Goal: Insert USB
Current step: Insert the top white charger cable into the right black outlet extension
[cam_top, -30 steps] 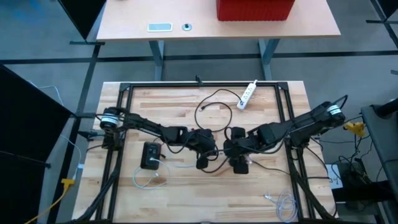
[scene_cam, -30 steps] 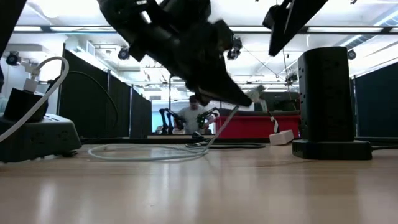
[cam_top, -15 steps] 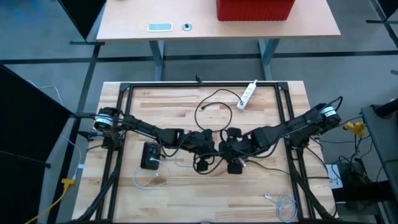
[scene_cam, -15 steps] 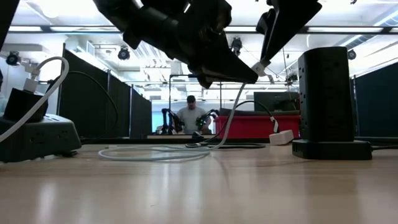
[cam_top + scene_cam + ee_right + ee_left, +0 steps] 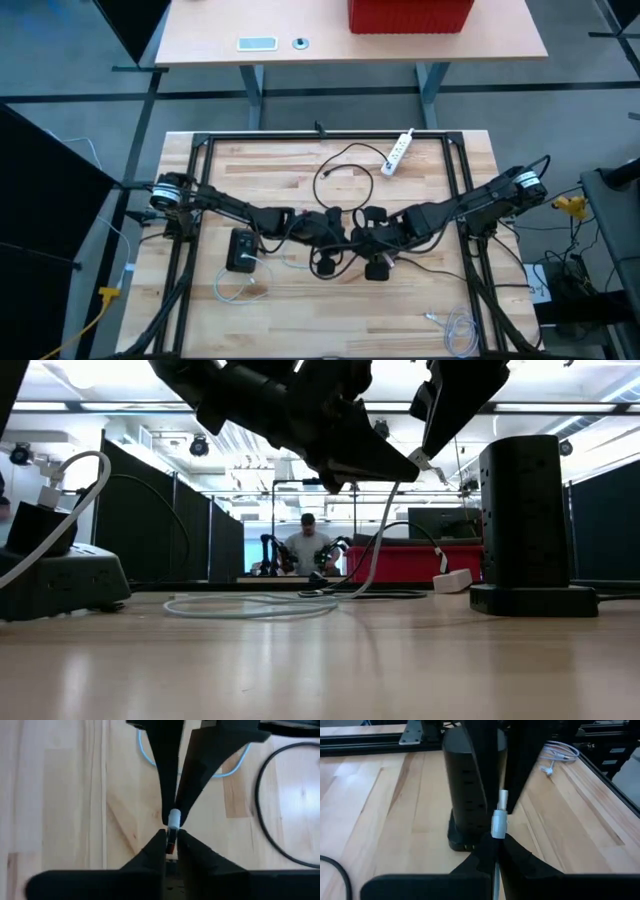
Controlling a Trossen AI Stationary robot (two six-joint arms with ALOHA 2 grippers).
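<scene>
A white USB cable (image 5: 372,555) ends in a white plug (image 5: 499,821) with a metal tip (image 5: 503,798). My left gripper (image 5: 338,236) and my right gripper (image 5: 362,236) meet tip to tip above the table's middle, both shut on this plug. The cable hangs from the plug and lies in loops on the wood (image 5: 250,603). A black tower power strip (image 5: 469,785) stands upright just beyond the grippers; it also shows in the low view (image 5: 525,525) and the high view (image 5: 378,268). My left gripper pinches the plug's white body (image 5: 498,827) between its two fingers, coming level from the table's left, along the plug. The metal tip sticks out past the fingertips. The plug is lifted clear and the cable hangs slack below it. My right gripper pinches the plug's front end (image 5: 174,818) between its fingertips (image 5: 159,842), coming from the table's right, opposite my left gripper's fingers. The fingers hide the tip itself. The plug is clear of the table.
A black box (image 5: 242,250) with a white cable stands left of the grippers, and shows at the low view's left (image 5: 60,575). A white power strip (image 5: 398,150) and a black cord loop (image 5: 345,175) lie farther back. A coiled white cable (image 5: 455,325) lies near the front right.
My left gripper has gone up with the plug, lifting the cable's end higher off the table. My right gripper has gone toward the table's left and met the plug's tip.
</scene>
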